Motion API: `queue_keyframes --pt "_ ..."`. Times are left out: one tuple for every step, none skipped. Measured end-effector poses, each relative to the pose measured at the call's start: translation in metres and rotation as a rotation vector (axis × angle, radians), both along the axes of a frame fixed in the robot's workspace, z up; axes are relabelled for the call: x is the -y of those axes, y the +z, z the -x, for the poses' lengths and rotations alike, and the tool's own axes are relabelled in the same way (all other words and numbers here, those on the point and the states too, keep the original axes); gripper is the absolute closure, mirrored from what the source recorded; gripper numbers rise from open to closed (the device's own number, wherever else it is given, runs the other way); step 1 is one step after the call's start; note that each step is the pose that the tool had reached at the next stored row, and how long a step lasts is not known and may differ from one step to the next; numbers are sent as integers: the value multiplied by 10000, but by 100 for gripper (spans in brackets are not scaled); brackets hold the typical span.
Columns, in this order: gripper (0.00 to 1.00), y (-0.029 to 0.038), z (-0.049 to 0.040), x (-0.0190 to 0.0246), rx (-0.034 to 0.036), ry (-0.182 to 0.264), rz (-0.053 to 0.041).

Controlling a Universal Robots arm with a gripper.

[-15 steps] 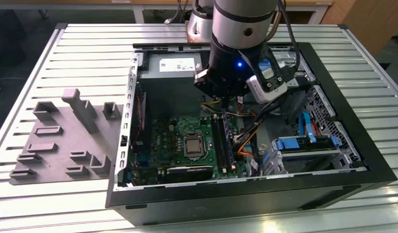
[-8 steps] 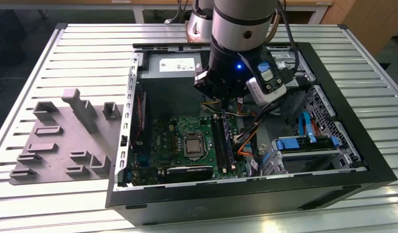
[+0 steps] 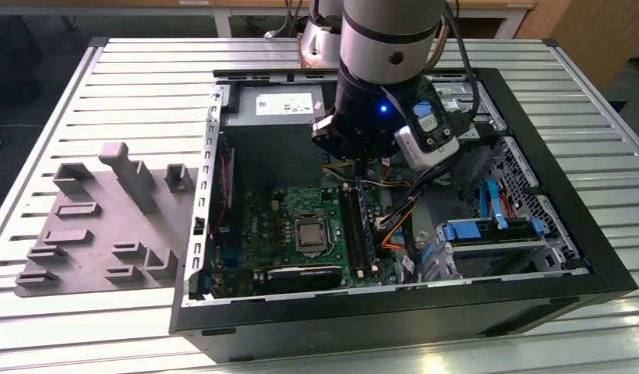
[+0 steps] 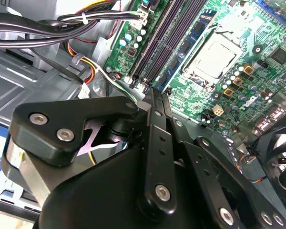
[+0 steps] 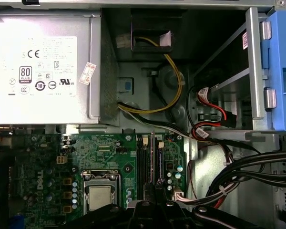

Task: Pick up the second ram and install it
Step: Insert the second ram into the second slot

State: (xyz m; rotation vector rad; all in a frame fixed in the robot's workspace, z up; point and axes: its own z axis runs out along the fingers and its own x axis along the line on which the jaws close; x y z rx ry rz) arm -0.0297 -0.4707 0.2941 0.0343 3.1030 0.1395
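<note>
1. slatted table carries the open case, so i reach its board from above.
2. my claw is pinched shut on the ram, edge-down.
3. the ram hangs over the slots, lined up lengthwise to seat.

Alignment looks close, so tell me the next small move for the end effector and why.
Probably a slight, slow descent: the end effector hangs over one end of the long black slots on the green circuit board, in line with them. It holds a thin RAM stick, edge-down.
</note>
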Motion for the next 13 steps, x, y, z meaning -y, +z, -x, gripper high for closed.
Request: queue_keyframes --pt "89 -2 0 0 -1 0 0" --pt "89 -12 0 0 0 0 0" --pt "89 -18 4 0 0 0 0" --pt "89 -18 5 1 -1 0 0" --pt "89 -20 5 2 0 0 -2" --pt "89 -21 5 4 0 -1 -3" --pt "89 -21 5 7 0 -2 -1" --pt "89 -21 5 11 -1 0 0" --pt "89 -22 5 15 0 0 -1" --pt "89 -22 5 20 0 -1 0" --pt "89 -23 5 25 -1 0 0" --pt "89 -24 5 30 0 0 -1" --pt "89 -24 5 35 0 0 0"
